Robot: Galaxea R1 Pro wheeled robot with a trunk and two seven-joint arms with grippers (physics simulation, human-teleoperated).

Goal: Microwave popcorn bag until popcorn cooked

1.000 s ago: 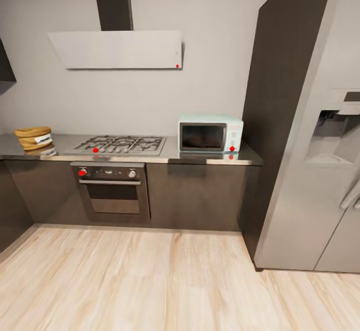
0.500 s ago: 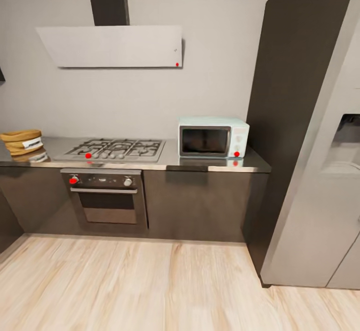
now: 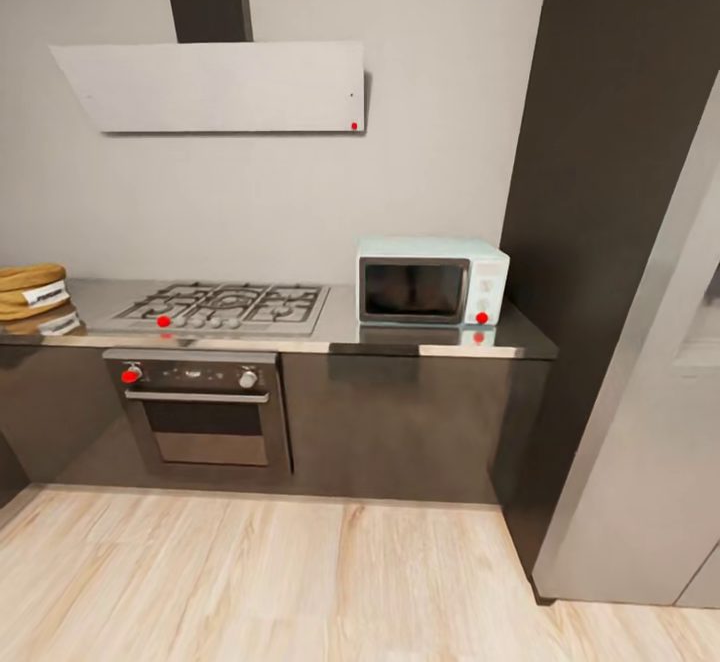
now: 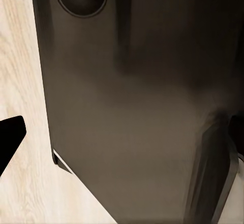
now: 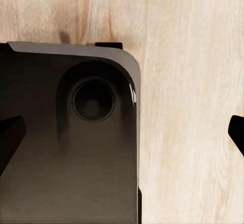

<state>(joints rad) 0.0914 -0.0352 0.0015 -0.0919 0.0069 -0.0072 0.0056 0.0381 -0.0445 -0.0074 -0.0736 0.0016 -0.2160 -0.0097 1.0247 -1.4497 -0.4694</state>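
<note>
The tan popcorn bag (image 3: pixel 30 290) stands at the far left of the grey steel countertop (image 3: pixel 340 330), partly cut off by the head view's edge. No popcorn can be seen in it from here. The pale blue-white microwave (image 3: pixel 432 282) sits at the counter's right end, its dark glass door closed and a red light at its lower right. My left gripper (image 4: pixel 122 137) and right gripper (image 5: pixel 122 135) both hang open over my dark base and the wood floor, holding nothing, with black fingertips (image 4: pixel 10 138) (image 5: pixel 10 138) at the frame edges.
A steel gas hob (image 3: pixel 225 304) lies between bag and microwave, above a dark oven (image 3: pixel 200 407). A pale hood (image 3: pixel 215 87) hangs on the wall. A tall dark cabinet (image 3: pixel 610 192) and a grey fridge (image 3: pixel 650 422) stand at the right. Wood floor (image 3: pixel 300 582) stretches before the counter.
The whole head view has shifted: the camera has come closer to the counter, so the microwave looks larger and the bag has slid to the left edge. Nothing on the counter moved.
</note>
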